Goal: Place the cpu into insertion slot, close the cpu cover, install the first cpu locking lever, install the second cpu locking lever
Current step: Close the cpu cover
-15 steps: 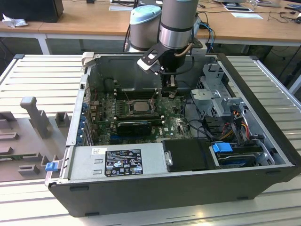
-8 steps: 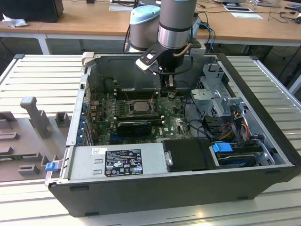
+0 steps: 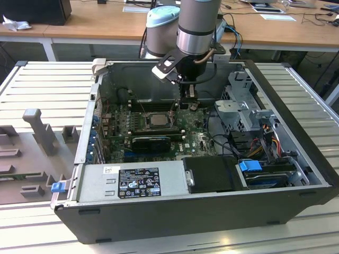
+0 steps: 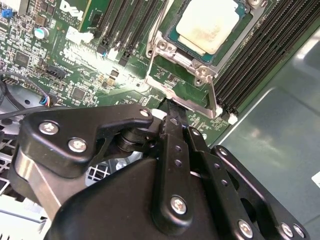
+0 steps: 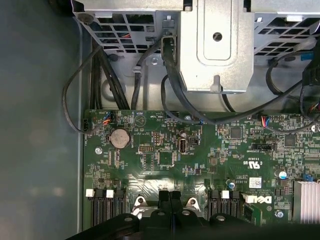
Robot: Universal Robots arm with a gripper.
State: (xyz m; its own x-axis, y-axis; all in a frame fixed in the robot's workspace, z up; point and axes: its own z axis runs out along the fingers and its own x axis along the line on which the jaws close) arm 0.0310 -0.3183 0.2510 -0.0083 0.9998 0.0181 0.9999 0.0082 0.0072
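The exterior view looks down at a slant from outside the open case (image 3: 212,211). It stands far enough off to take in the whole case, the arm (image 3: 198,24) at the upper middle of the frame, and a desk (image 3: 95,24) behind. The first wrist view faces straight down on the motherboard (image 5: 165,160) from fairly near, with the fingers (image 5: 164,197) at its edge. The second wrist view sits nearer, looking along the fingers toward the cpu (image 4: 207,25). Both wrist views share the fingers and the motherboard around the memory slots (image 4: 250,65); the exterior view covers it all.
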